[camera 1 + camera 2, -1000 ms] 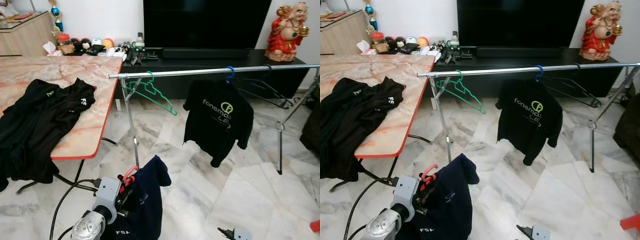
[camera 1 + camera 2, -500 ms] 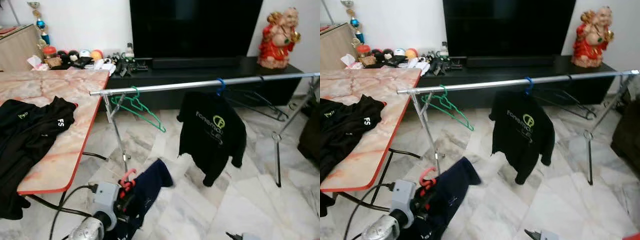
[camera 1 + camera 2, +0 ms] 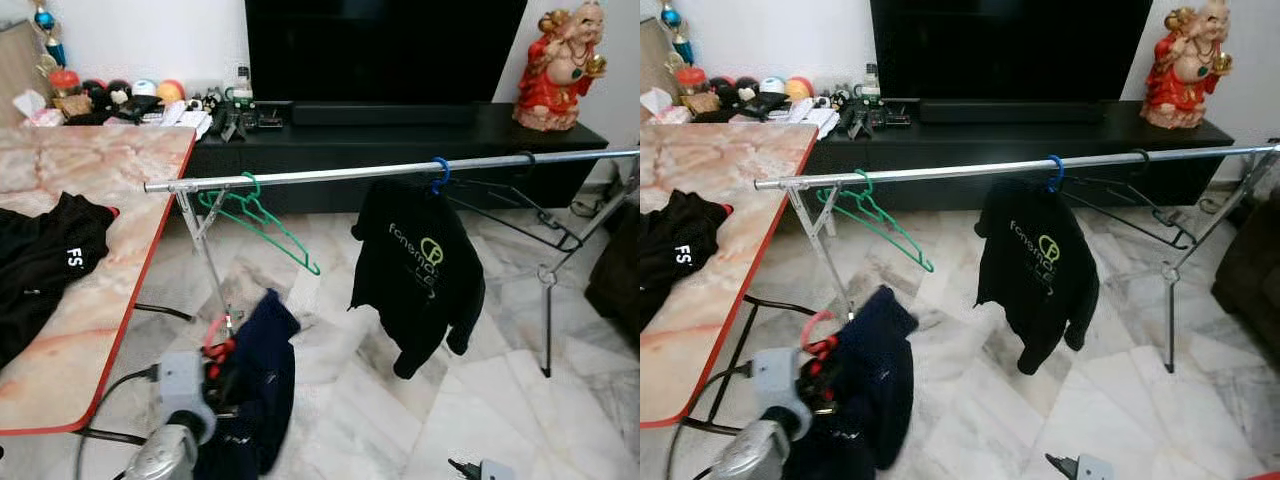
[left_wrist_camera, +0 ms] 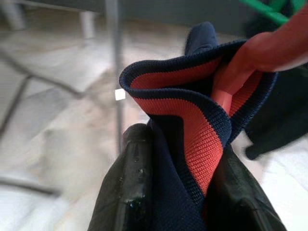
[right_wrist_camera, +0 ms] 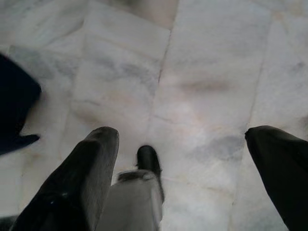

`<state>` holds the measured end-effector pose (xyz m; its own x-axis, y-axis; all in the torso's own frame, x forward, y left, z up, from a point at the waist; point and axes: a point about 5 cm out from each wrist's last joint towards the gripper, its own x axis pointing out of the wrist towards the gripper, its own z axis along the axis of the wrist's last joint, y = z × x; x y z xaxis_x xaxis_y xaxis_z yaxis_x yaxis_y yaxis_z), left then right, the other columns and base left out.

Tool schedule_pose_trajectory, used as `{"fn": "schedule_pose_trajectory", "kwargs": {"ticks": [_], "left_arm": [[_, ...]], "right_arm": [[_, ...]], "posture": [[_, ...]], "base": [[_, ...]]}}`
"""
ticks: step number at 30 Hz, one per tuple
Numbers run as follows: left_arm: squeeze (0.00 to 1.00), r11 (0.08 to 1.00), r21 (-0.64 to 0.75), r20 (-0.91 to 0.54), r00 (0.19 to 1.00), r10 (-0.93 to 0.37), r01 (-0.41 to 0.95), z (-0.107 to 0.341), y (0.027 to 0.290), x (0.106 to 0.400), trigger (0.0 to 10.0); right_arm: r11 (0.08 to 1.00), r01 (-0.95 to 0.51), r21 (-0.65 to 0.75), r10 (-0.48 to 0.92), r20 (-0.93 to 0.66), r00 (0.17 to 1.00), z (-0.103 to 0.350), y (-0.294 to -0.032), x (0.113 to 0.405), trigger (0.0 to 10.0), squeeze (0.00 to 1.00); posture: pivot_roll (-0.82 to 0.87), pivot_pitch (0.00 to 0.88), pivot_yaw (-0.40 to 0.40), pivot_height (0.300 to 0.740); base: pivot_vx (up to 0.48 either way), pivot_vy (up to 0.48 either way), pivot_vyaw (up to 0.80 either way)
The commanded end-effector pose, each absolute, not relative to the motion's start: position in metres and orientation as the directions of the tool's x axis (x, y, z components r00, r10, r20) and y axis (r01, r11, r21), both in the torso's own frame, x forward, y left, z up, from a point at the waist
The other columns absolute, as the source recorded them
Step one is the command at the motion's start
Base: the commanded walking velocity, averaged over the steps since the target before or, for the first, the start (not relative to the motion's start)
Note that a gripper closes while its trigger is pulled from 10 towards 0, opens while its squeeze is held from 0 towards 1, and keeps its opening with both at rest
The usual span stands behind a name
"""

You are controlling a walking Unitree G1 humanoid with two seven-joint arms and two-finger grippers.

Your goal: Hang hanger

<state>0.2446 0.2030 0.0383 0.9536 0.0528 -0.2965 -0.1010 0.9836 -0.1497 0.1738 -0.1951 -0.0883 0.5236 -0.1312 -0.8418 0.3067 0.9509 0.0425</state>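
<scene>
A rail (image 3: pixel 380 171) runs across the room in front of the TV cabinet (image 3: pixel 400 130). Things hang on it: a bare hanger (image 3: pixel 262 218) near its left end, a shirt (image 3: pixel 420 270) toward the middle, black hangers toward the right. The surface (image 3: pixel 100 220) sits left of the rail with clothes (image 3: pixel 45 260) on it. A statue (image 3: pixel 560 65) stands on the cabinet's right end.

Metal clothes rail (image 3: pixel 330 174) on a marble floor (image 3: pixel 420 400) carries a bare green hanger (image 3: pixel 262 216), a black printed shirt (image 3: pixel 420 270) on a blue hanger, and black hangers (image 3: pixel 520 205). Marble-topped table (image 3: pixel 90 190) beside it bears black garments (image 3: pixel 45 265)
</scene>
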Motion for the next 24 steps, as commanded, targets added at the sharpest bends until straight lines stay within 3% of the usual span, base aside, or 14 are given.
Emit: {"fn": "schedule_pose_trajectory", "kwargs": {"ticks": [1, 10, 15, 24], "left_arm": [[0.00, 0.980, -0.164, -0.268, 0.961, 0.063, -0.110, 0.045, 0.204, 0.246, 10.0], [0.00, 0.985, -0.099, -0.272, 0.956, 0.112, -0.144, 0.047, 0.220, 0.234, 10.0], [0.00, 0.983, -0.098, -0.272, 0.954, 0.125, -0.157, 0.049, 0.220, 0.234, 10.0], [0.00, 0.982, -0.091, -0.281, 0.950, 0.136, -0.167, 0.049, 0.221, 0.232, 10.0]], "right_arm": [[0.956, 0.292, 0.030, -0.130, -0.848, 0.513, -0.090, -0.196, 0.171, 10.0, 0.00], [0.954, 0.297, 0.040, -0.125, -0.847, 0.517, -0.090, -0.193, 0.171, 10.0, 0.00], [0.964, 0.263, 0.031, -0.114, -0.848, 0.518, -0.090, -0.191, 0.171, 10.0, 0.00], [0.948, 0.313, 0.055, -0.127, -0.837, 0.532, -0.090, -0.191, 0.170, 10.0, 0.00]], "posture": [[0.06, 0.063, -0.029, 0.740], [0.06, 0.086, -0.014, 0.740], [0.06, 0.090, -0.005, 0.740], [0.07, 0.099, 0.001, 0.740]], "base": [[0.000, 0.000, 0.00], [0.000, 0.000, 0.00], [0.200, -0.357, 0.00], [0.261, -0.399, 0.57]]}}
